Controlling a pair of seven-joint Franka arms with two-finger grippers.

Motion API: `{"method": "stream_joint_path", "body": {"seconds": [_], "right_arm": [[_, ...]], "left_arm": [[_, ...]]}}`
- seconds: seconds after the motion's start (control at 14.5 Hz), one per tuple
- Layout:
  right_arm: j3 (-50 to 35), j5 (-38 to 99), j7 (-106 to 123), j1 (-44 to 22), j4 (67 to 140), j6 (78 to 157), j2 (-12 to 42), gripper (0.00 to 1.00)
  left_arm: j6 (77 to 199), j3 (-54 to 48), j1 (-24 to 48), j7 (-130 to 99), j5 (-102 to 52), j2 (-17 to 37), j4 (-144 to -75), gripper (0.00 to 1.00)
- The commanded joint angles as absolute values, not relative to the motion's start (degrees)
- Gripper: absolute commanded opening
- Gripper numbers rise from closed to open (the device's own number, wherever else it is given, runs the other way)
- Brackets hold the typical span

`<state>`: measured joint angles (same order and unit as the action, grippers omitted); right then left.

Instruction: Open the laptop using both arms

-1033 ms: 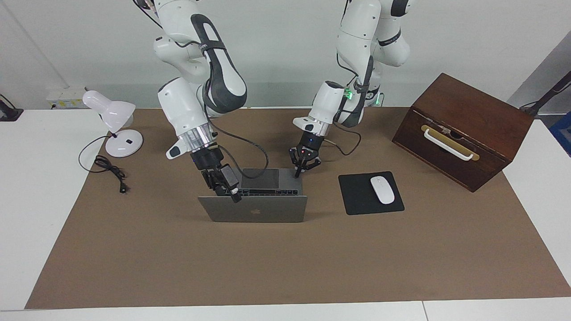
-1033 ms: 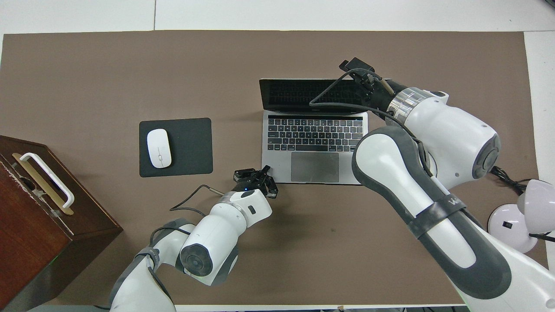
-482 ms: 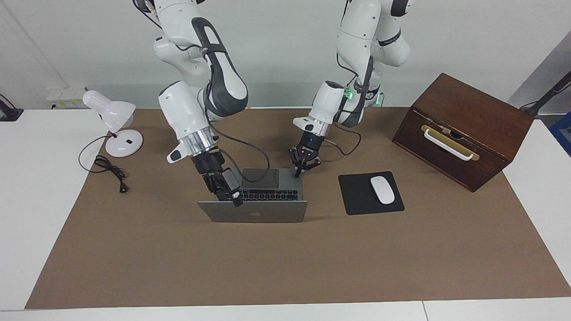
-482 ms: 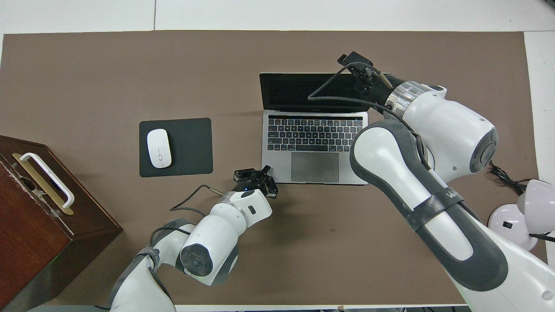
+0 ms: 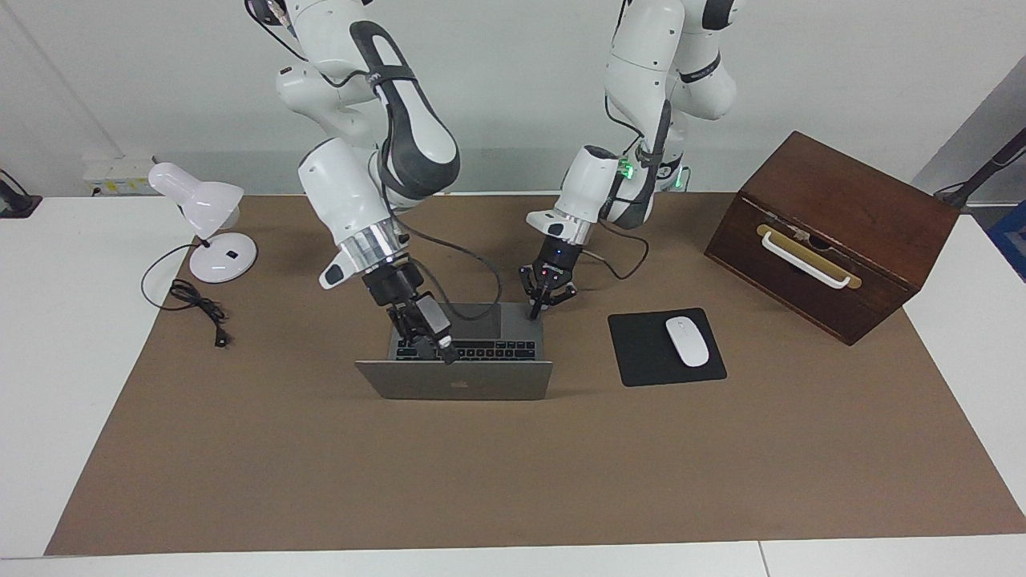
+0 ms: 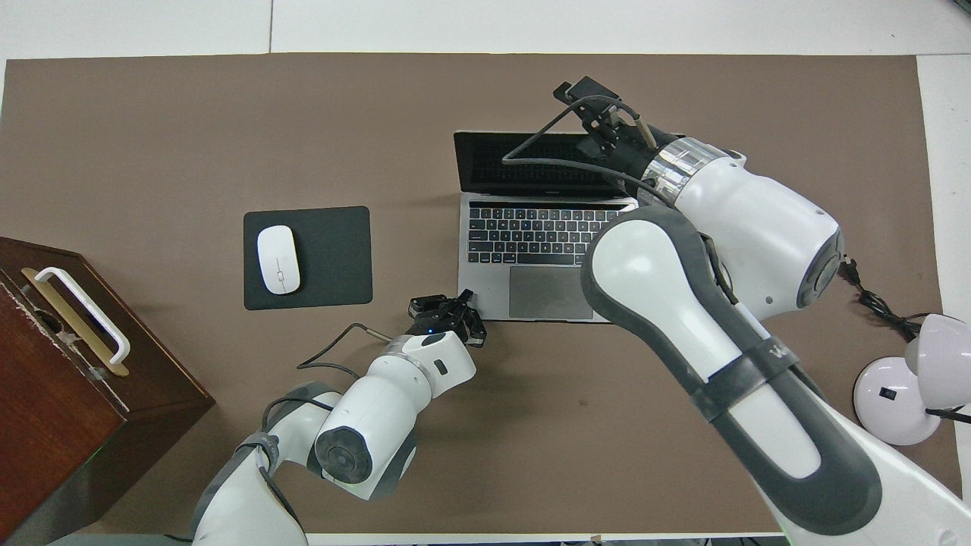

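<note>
The silver-grey laptop stands open in the middle of the brown mat, lid tilted back away from the robots. Its keys and trackpad show in the overhead view. My right gripper hangs over the keyboard, right at the lid's upper edge; in the overhead view it lies over the screen. My left gripper is low at the base's corner nearest the robots, toward the left arm's end. Its fingers are spread, with one tip on that corner, and it also shows in the overhead view.
A black mouse pad with a white mouse lies beside the laptop toward the left arm's end. A brown wooden box with a white handle stands past it. A white desk lamp and its cord are at the right arm's end.
My right gripper has slid along the lid's upper edge toward the left arm's end, and the lid has tilted further back. The left gripper has stayed at the base's corner.
</note>
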<state>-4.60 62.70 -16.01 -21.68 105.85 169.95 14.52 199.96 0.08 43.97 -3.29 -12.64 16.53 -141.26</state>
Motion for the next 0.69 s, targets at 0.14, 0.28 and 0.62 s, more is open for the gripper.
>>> {"method": "stream_joint_path", "body": {"seconds": [0.14,0.28,0.62], "right_arm": [[-4.9,64.6,-24.9,-28.8,100.9,174.8,14.4,1.00],[-4.9,63.8,-24.9,-28.0,97.7,174.8,15.4,1.00],[-4.8,51.9,-18.0,-20.7,88.2,169.0,20.4,1.00]], "left_arm": [[200.8,1.0,44.4,-1.8,-13.6,18.5,-140.4,0.00],[200.8,1.0,44.4,-1.7,-13.6,18.5,-140.4,0.00],[200.7,1.0,44.3,-1.9,-15.5,18.0,-139.3,0.00]]}}
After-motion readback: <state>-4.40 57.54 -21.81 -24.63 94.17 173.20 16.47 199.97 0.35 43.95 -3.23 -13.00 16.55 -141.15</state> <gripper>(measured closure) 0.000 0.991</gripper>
